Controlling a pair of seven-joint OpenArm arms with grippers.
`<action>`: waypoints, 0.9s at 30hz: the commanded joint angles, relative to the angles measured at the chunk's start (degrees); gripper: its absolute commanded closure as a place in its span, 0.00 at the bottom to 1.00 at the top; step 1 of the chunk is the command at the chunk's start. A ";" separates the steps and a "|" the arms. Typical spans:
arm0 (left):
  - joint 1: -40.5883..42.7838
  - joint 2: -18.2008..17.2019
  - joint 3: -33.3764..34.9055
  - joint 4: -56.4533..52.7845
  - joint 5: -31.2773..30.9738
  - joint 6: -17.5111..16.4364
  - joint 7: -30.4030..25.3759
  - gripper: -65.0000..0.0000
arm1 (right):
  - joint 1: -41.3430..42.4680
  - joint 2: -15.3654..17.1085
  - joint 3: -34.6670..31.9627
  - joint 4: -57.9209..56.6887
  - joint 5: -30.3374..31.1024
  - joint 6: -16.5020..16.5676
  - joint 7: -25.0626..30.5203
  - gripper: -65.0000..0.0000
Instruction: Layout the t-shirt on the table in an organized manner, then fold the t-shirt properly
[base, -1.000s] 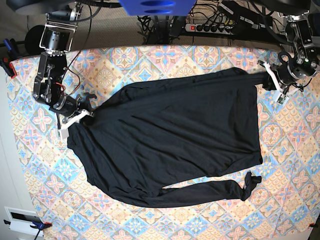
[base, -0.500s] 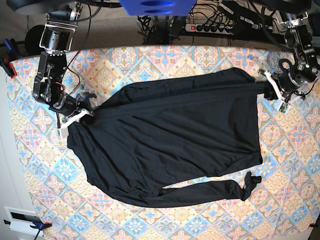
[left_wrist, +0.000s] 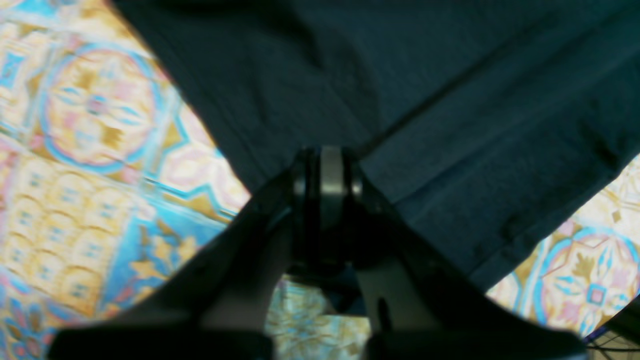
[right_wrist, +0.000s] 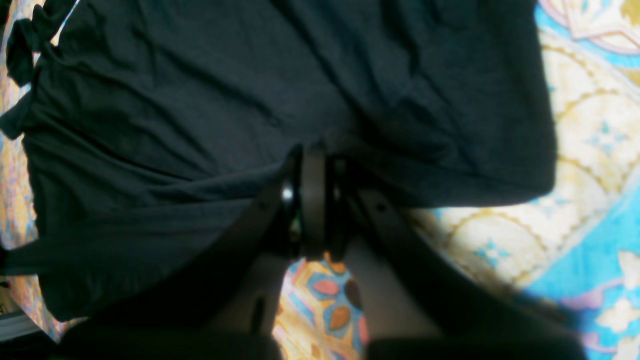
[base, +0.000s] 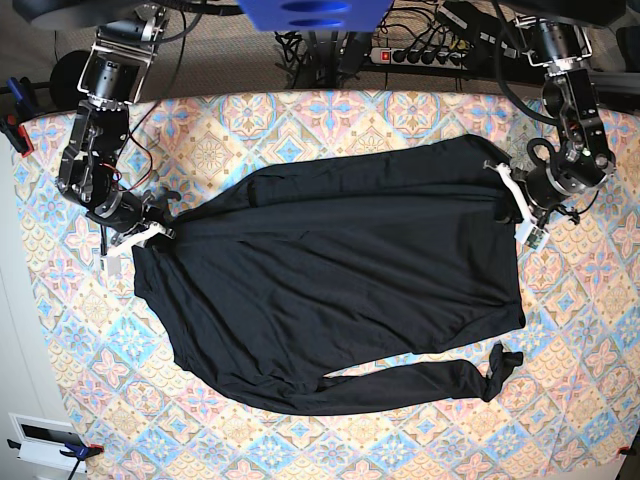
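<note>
While the black long-sleeved shirt (base: 330, 290) sprawls across the worktop (base: 300, 120) (patterned cloth), left gripper (base: 507, 190) and right gripper (base: 160, 232) pinch opposite edges.

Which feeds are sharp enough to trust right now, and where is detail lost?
Base view: sharp and evenly lit, though the t-shirt reads as flat black. Left wrist view: soft, table pattern smeared. Right wrist view: fabric folds clearer, but the right gripper is dark and blurred.
</note>
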 joint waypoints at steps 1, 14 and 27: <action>-1.33 -0.06 0.24 0.99 0.20 0.10 -1.00 1.00 | 0.94 0.88 0.21 0.87 0.96 0.25 1.08 1.00; -1.33 0.64 2.26 0.64 3.63 0.10 -1.00 0.95 | 0.94 0.79 -0.05 0.87 0.87 0.25 0.99 0.98; -1.33 0.47 4.81 4.07 2.93 0.10 5.77 0.52 | 0.58 0.79 0.39 3.42 1.93 0.25 0.99 0.65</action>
